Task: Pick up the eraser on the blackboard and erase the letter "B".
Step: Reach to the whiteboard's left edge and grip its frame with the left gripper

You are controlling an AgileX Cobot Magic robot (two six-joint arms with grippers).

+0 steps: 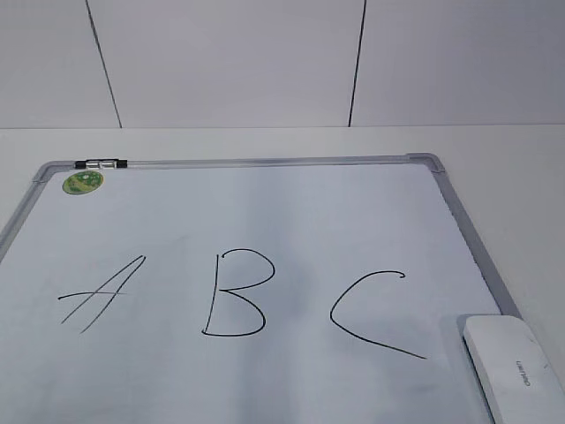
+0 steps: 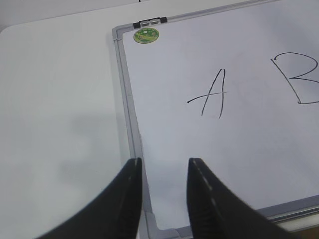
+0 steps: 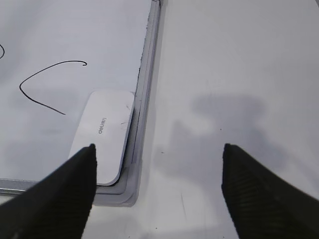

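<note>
Evidently unstarted: the eraser (image 3: 106, 130) lies at the blackboard's (image 1: 265, 221) near-right corner, right hand (image 3: 157, 169) wide open above (left hand (image 2: 164, 172) parted, empty).

You see a white table (image 1: 512, 168), a black-and-silver marker (image 1: 101, 163) lying near a round green sticker (image 1: 82, 182), and hand-drawn letters "A" (image 1: 99, 293) and "C" (image 1: 371, 311).
</note>
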